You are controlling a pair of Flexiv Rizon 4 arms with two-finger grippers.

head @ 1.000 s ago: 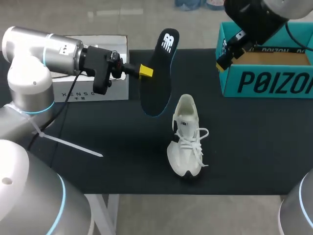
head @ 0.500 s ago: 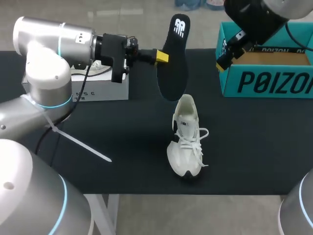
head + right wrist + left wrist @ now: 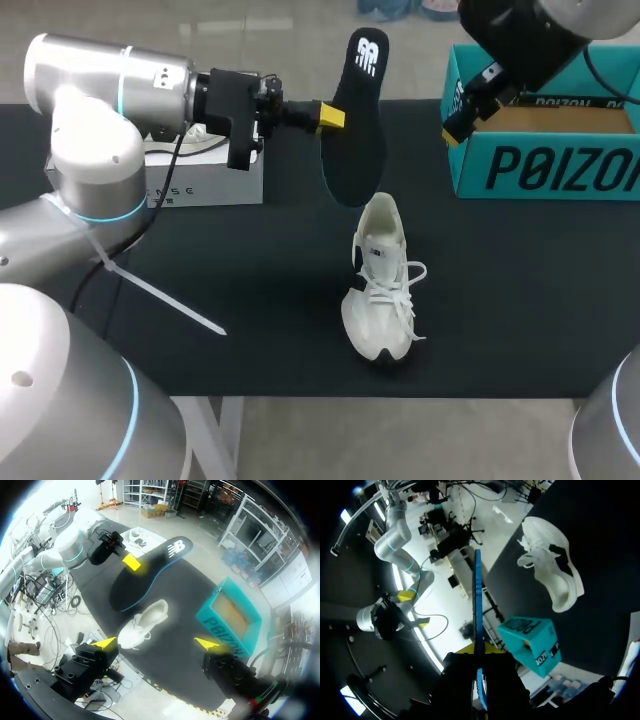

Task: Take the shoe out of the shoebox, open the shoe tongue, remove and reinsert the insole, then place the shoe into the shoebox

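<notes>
Shoe [image 3: 380, 285] stands on the dark surface [image 3: 250, 300] near the teal shoebox [image 3: 545, 165], the left tool [image 3: 330, 116] pinching the black insole [image 3: 352, 140] in the air above its heel, the right tool [image 3: 156, 643] spread wide.

My left arm [image 3: 100, 100] comes in from the left edge of the frame. Its silver elbow sits in the upper left, and its black wrist stretches level toward the top centre. The left claw [image 3: 330, 116] is clamped on the insole [image 3: 355, 150], a yellow tip on each face. My right arm [image 3: 520, 40] hangs in the upper right corner, wrist angled down and left. The right claw [image 3: 155, 643] has its fingers spread wide.
</notes>
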